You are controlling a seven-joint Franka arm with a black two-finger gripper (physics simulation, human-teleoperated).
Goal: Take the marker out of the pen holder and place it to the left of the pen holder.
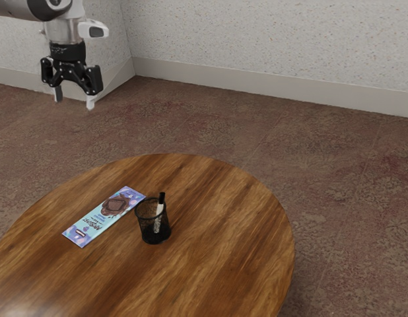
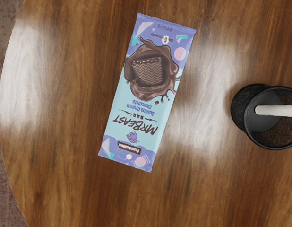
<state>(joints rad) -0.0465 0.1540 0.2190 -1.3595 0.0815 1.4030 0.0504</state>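
Observation:
High above the far side of the table, at the exterior view's upper left, hangs the gripper [image 1: 73, 99], its two fingers apart with nothing between them. A black mesh pen holder [image 1: 147, 228] stands upright on the table, and a white marker [image 1: 159, 210] with a black cap leans in it, cap upward. From above, the wrist view has the pen holder [image 2: 250, 124] at one edge of the picture, with the white marker [image 2: 277, 110] lying across its opening; the marker's far end is cut off.
A chocolate bar [image 1: 103, 216] in a blue and purple wrapper lies flat beside the pen holder, close to it; it is also in the wrist view as a long wrapper [image 2: 145, 94]. The round wooden table [image 1: 220, 264] has a curved edge, with carpet around it and walls behind.

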